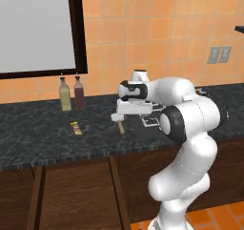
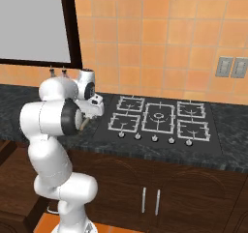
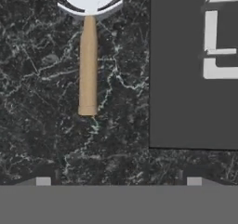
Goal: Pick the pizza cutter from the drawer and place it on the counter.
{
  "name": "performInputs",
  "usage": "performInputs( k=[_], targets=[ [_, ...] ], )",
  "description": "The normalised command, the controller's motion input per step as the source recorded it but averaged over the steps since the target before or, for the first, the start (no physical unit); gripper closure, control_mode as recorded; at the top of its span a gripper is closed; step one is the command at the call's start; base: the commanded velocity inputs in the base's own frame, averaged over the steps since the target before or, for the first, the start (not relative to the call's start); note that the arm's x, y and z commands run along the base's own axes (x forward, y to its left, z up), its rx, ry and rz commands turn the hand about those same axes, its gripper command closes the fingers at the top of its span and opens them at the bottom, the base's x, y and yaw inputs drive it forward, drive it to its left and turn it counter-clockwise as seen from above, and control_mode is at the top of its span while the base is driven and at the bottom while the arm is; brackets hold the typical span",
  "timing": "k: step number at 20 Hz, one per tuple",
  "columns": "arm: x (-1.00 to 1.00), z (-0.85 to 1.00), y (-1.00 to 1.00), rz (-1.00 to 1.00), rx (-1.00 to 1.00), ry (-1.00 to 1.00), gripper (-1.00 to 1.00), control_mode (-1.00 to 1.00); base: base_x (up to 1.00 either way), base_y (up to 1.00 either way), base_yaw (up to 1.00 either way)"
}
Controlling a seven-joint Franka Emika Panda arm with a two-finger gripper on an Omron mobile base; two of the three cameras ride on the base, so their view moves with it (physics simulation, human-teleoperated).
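Cutter lies flat on the counter, gripper above it and holding nothing.

The counter point(image 1: 43, 129) runs long under the tiled wall, with the stove point(image 2: 160, 118) set into it to the arm's right. The arm is folded over the worktop beside the stove's edge, hand pointing down, which I judge to be the pose for setting the tool down rather than carrying it. Two bottles point(image 1: 71, 93) stand at the wall and a small wrapped bar point(image 1: 76, 128) lies in front of them, well apart from the drop spot. The gripper point(image 1: 131, 113) hangs over the cutter point(image 3: 88, 56), whose handle rests free on the black stone, disc blade at the far end; the finger tips stand wide apart either side with nothing between. The placing looks done.
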Motion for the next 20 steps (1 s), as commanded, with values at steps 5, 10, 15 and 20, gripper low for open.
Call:
performInputs(
  k=[5, 10, 15, 20],
  targets=[
    [-1.0, 0.78, -0.14, 0.0, -0.02, 0.0, -1.0, -1.0, 0.0, 0.0, 0.0],
    [-1.0, 1.0, 0.01, 0.0, 0.0, 0.0, -1.0, -1.0, 0.0, 0.0, 0.0],
    [-1.0, 0.86, 0.0, 0.0, 0.0, -0.1, -1.0, -1.0, 0.0, 0.0, 0.0],
    [-1.0, 0.69, -0.16, 0.0, 0.0, -0.2, -1.0, -1.0, 0.0, 0.0, 0.0]
  ],
)
